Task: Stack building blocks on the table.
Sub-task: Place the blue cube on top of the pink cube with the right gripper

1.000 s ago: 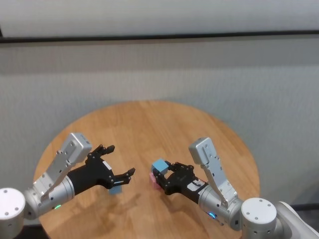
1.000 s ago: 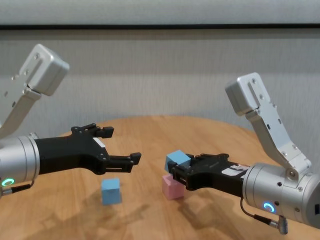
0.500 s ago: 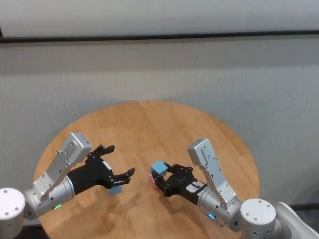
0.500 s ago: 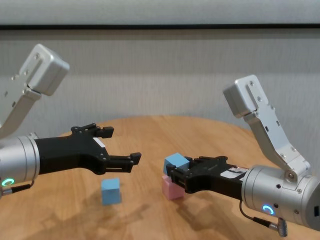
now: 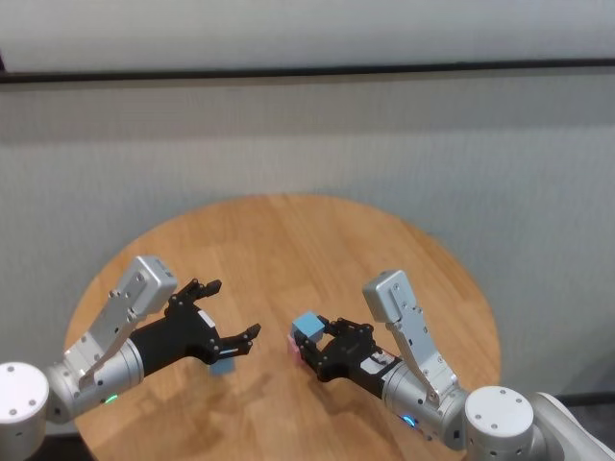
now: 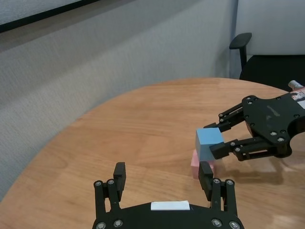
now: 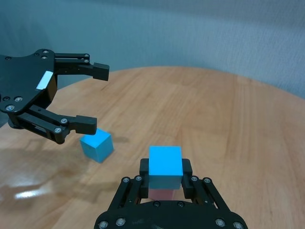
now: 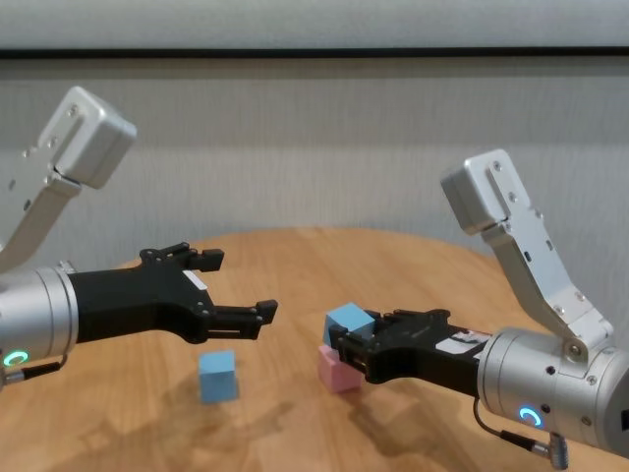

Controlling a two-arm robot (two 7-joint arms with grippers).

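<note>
My right gripper (image 8: pixel 344 341) is shut on a light blue block (image 8: pixel 349 320), holding it a little tilted right over the pale pink block (image 8: pixel 336 372) on the round wooden table (image 5: pixel 288 240). I cannot tell whether the two touch. The right wrist view shows the blue block (image 7: pixel 165 162) between the fingers, with the pink block (image 7: pixel 164 193) beneath. My left gripper (image 8: pixel 244 285) hovers open above the other light blue block (image 8: pixel 218 376), which lies alone on the table (image 8: pixel 275 256), apart from the fingers.
A grey wall stands close behind the table's far edge. A black office chair (image 6: pixel 243 47) sits beyond the table on the right arm's side. Bare wood lies across the far half of the table (image 6: pixel 143 114).
My right gripper has shifted slightly with the light blue block, keeping it over the pink one. The left arm has not moved.
</note>
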